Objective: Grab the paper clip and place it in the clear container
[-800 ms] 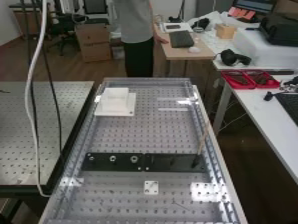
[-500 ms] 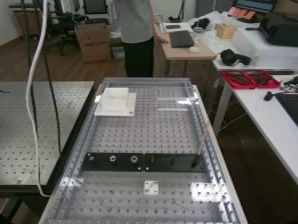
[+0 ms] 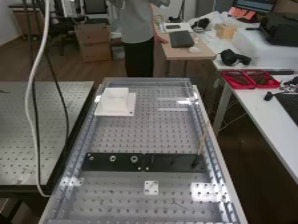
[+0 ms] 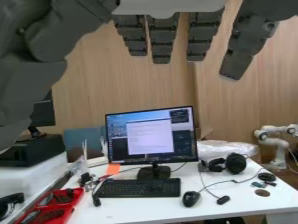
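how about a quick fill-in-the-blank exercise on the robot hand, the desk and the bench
The hand has its fingers ____, not curled. The keyboard lies in front of the lit ____. The desk under the red trays is ____. The strip across the perforated bench is ____.

Missing words: straight; monitor; white; black.

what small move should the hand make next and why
Probably swing the arm so the fingers aim down over the perforated bench. They look straight, with nothing held, and the wrist view faces the monitor and keyboard, so a pinch now would likely be too early.
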`<state>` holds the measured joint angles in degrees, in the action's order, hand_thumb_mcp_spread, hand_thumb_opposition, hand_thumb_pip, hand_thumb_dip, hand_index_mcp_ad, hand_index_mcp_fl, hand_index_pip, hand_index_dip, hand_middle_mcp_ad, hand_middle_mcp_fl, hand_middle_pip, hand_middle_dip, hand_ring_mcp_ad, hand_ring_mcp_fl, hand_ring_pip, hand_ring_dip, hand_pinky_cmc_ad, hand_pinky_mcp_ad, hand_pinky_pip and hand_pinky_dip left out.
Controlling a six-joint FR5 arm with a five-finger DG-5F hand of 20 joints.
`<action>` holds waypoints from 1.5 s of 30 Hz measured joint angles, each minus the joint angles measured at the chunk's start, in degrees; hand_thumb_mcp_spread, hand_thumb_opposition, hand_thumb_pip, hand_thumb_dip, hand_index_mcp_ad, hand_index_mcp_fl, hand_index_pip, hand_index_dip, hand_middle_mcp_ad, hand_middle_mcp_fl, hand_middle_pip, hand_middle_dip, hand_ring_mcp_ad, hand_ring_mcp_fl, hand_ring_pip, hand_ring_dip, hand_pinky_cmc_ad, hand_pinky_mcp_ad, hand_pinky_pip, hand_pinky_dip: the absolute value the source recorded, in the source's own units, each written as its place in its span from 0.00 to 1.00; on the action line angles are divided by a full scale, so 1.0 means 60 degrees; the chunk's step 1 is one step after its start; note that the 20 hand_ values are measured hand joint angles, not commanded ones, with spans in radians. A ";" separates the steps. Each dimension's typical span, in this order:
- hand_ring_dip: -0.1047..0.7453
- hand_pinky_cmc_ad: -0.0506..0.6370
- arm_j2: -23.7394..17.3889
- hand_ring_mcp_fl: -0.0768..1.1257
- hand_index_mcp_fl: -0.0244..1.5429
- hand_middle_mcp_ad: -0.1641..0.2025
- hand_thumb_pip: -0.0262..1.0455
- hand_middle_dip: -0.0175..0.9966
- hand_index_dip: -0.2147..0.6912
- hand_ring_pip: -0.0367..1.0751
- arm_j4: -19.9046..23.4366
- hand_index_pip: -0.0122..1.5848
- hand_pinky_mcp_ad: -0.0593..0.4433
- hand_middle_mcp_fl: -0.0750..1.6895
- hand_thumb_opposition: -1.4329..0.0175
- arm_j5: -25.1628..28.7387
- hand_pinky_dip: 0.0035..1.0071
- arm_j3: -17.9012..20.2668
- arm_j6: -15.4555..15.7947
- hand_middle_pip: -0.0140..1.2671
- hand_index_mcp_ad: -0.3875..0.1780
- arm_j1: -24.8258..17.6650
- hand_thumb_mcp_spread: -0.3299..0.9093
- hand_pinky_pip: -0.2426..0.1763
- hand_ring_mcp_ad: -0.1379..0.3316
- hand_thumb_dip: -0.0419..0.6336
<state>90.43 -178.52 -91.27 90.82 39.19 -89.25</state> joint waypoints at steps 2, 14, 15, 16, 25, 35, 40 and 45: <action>0.23 0.63 0.0023 0.07 0.02 0.64 0.31 0.17 0.32 0.10 0.0016 0.05 0.74 0.05 0.54 -0.0009 0.44 0.0007 -0.0020 0.10 0.72 0.0012 0.44 0.36 0.66 0.09; 0.22 0.65 0.0106 0.07 0.02 0.65 0.31 0.17 0.33 0.11 -0.0020 0.05 0.74 0.05 0.53 -0.0007 0.45 -0.0034 -0.0132 0.10 0.72 0.0045 0.44 0.33 0.67 0.09; 0.22 0.65 0.0118 0.07 0.02 0.65 0.31 0.17 0.33 0.11 -0.0030 0.05 0.74 0.05 0.53 -0.0003 0.45 -0.0037 -0.0147 0.10 0.72 0.0046 0.44 0.32 0.67 0.09; 0.22 0.65 0.0125 0.07 0.02 0.65 0.31 0.17 0.33 0.11 -0.0035 0.05 0.74 0.05 0.53 0.0000 0.45 -0.0037 -0.0157 0.10 0.72 0.0046 0.44 0.32 0.67 0.08; 0.22 0.65 0.0182 0.07 0.02 0.65 0.32 0.17 0.33 0.11 0.0089 0.05 0.77 0.05 0.53 0.0086 0.45 0.0108 -0.0237 0.10 0.72 0.0059 0.44 0.32 0.67 0.09; 0.22 0.68 0.0308 0.07 0.02 0.65 0.34 0.17 0.33 0.11 0.0518 0.05 0.77 0.04 0.51 0.0430 0.45 0.0589 -0.0548 0.10 0.72 0.0113 0.46 0.32 0.67 0.08; 0.23 0.68 0.0403 0.07 0.02 0.65 0.38 0.18 0.32 0.12 0.0683 0.06 0.77 0.04 0.51 0.0575 0.45 0.0777 -0.0691 0.10 0.70 0.0150 0.46 0.32 0.67 0.12; 0.23 0.68 0.0543 0.07 0.02 0.65 0.40 0.17 0.29 0.12 0.0825 0.06 0.77 0.04 0.50 0.0693 0.45 0.0929 -0.0898 0.10 0.67 0.0253 0.47 0.32 0.67 0.13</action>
<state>93.69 -173.57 -87.11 96.39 33.81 -87.73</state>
